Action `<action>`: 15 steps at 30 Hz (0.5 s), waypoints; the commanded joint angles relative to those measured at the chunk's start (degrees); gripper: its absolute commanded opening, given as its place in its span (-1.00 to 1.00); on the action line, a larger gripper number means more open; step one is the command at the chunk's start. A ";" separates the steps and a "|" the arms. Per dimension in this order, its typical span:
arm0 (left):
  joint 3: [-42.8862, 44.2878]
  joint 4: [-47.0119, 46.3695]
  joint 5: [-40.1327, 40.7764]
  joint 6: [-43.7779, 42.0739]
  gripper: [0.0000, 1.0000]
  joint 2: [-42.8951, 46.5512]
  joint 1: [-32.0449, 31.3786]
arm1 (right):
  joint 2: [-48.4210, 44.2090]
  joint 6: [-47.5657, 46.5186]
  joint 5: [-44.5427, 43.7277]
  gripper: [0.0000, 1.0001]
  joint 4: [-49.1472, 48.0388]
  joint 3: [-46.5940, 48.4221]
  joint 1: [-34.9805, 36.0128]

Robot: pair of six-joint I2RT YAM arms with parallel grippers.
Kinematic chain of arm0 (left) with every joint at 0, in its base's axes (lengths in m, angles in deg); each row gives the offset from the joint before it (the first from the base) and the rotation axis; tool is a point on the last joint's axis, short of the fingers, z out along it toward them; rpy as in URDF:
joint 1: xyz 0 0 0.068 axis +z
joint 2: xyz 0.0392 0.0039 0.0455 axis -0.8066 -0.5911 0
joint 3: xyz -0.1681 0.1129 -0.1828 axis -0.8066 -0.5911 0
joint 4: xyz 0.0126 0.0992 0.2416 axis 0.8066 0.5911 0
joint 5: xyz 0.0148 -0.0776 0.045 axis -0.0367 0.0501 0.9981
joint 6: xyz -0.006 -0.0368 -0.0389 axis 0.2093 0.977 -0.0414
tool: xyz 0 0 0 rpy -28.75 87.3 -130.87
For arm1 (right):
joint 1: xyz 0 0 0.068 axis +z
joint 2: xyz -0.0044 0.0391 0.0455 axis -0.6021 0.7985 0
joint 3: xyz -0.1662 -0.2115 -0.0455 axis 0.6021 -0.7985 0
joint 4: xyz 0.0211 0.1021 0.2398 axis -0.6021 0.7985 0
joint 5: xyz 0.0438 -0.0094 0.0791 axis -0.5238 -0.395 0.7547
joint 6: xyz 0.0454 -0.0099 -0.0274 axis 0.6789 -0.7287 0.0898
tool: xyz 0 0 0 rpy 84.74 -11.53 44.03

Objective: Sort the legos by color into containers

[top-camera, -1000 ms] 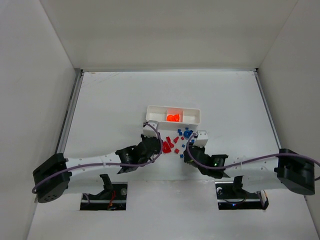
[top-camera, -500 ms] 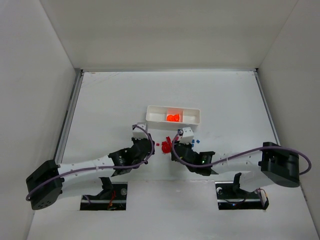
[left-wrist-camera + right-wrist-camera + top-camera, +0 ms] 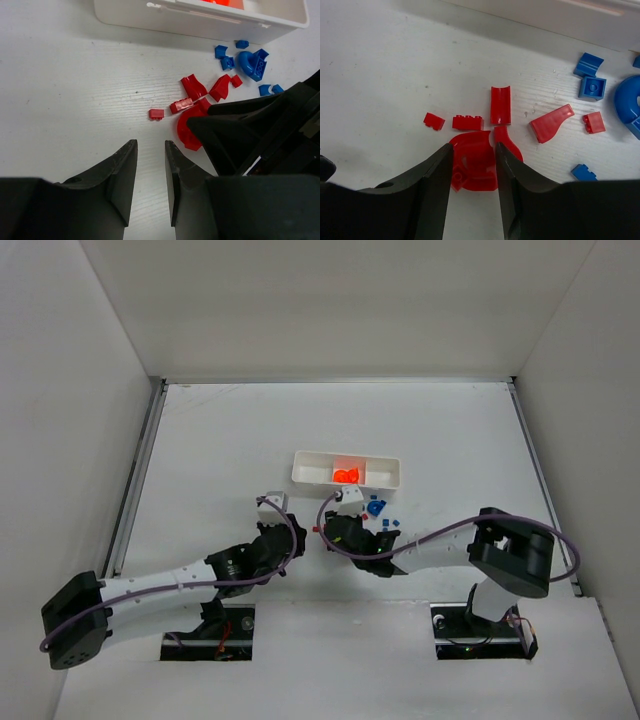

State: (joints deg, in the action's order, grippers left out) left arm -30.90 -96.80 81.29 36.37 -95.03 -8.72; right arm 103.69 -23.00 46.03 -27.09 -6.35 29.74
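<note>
Tabletop [image 3: 200, 440]: containers [image 3: 312, 471] hold orange pcs [image 3: 346, 476] in mid compartment; loose legos [image 3: 192, 87] lie just beside, near side. R gripper [image 3: 474, 150] part open, astride big red curved pc [image 3: 475, 162], unclamped. L gripper [image 3: 151, 145] narrow gap, empty. Pcs judged light, rigid, slick: pinch flat sides.

Right wrist view: we count seven red legos [image 3: 500, 105], one large curved piece and six small. Same view: five blue legos [image 3: 592, 87], two of them cut by frame edge. Left wrist view gives us six blue, one a large arc, and six red clear of the black finger. Orange legos [image 3: 346, 475]: one bright cluster, number not readable. One white tray [image 3: 312, 470], three compartments. Two grippers: left gripper [image 3: 150, 147], right gripper [image 3: 474, 150].
</note>
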 commanded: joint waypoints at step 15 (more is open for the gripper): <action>0.30 0.89 0.03 0.09 -0.46 3.21 2.05 | -1.50 1.97 -0.47 -0.31 0.00 -0.84 0.96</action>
State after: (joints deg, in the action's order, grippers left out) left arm -30.90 -96.36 81.20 36.33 -92.80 -6.95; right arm 103.32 -21.95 46.14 -26.56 -6.96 30.18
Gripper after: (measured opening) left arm 0.273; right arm 0.340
